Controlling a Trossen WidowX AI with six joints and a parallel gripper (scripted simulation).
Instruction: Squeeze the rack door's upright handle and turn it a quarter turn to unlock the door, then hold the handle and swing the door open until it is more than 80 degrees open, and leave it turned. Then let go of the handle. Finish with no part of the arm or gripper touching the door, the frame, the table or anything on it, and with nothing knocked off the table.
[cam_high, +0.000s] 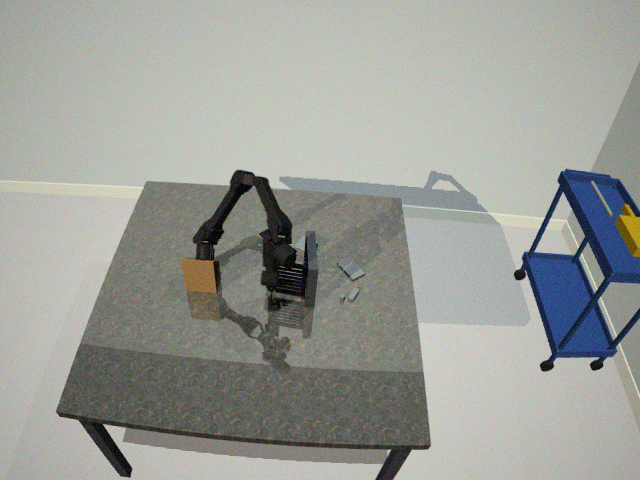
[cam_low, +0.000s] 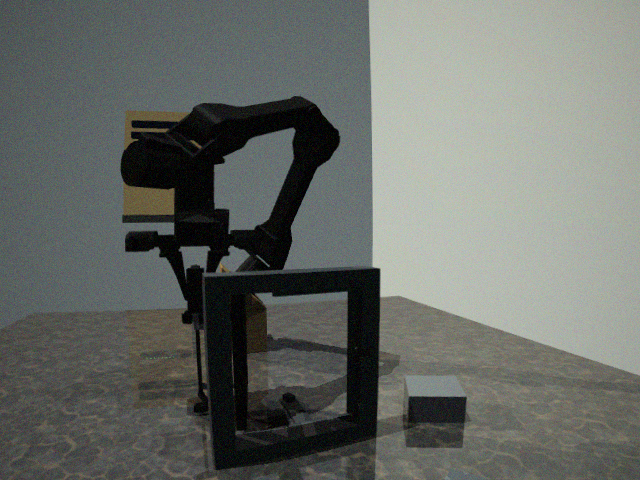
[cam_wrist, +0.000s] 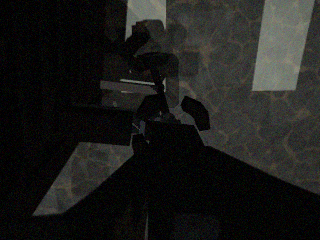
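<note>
The dark rack frame (cam_high: 311, 273) (cam_low: 364, 335) stands upright on the table (cam_high: 248, 397) (cam_low: 516, 392). Its slatted door (cam_high: 291, 280) (cam_low: 239, 361) stands out from the frame on the arm's side, roughly perpendicular. It looks nearly edge-on in the exterior view; the exact angle cannot be told. My gripper (cam_low: 195, 304) (cam_wrist: 174, 157) points down at the door's free edge, shut on the upright handle (cam_low: 194, 281). The handle's turn is hard to read in the dark wrist view. The arm hides part of the door in the top view.
A grey box (cam_low: 435, 408) stands beside the frame. Small grey pieces (cam_high: 351, 269) (cam_high: 353, 294) lie beyond the frame. An orange block (cam_high: 199, 275) is at the arm's base. A blue cart (cam_high: 576, 304) stands on the floor at the right.
</note>
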